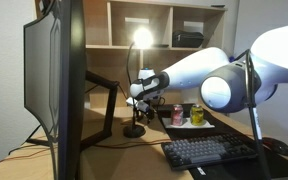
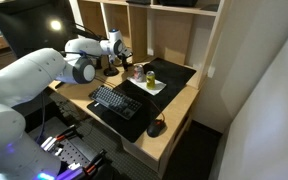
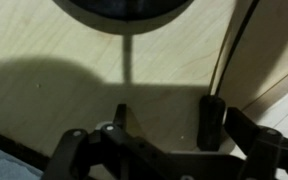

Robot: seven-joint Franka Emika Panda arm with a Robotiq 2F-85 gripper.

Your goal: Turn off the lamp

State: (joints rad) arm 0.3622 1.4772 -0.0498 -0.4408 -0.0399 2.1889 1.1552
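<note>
Lamp [image 1: 141,38]: slim curved black stem, round glowing head.

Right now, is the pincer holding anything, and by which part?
Nothing: the pincer is open, only pale wooden desktop and a black piece on a thin cord between its fingers; the slim black lamp's round base lies ahead.

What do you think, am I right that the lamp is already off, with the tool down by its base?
No: the lamp is on; its head glows bright in an exterior view. The tool is down by the lamp's base, as you say.
</note>
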